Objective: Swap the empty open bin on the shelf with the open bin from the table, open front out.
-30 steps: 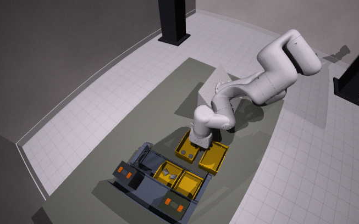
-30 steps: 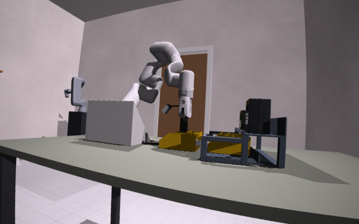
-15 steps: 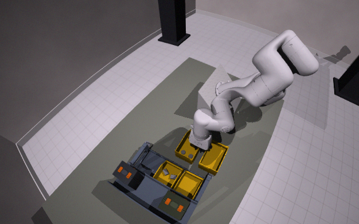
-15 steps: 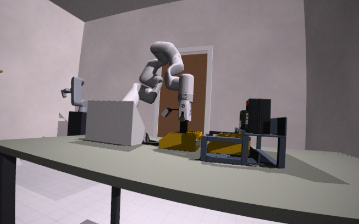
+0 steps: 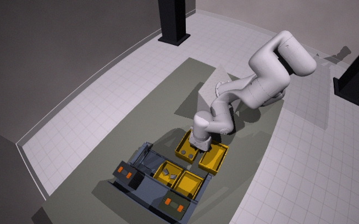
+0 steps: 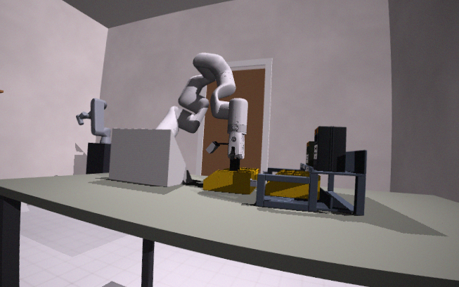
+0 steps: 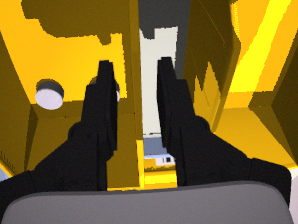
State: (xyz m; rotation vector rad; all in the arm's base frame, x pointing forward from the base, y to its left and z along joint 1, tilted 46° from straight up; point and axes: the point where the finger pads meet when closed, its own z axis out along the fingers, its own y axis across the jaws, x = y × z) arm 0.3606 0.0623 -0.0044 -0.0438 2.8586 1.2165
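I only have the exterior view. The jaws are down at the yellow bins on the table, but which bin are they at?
Observer: The top view shows two bins side by side, a parts bin holding two round parts and an empty bin. The gripper is over their neighbouring sides.
Operator: Are the jaws clamped on a wall?
Observer: No. In the wrist view they straddle the parts bin's side wall, not closed on it.
Operator: Is a shelf place free?
Observer: From above, the shelf has a vacant place beside its two yellow bins.
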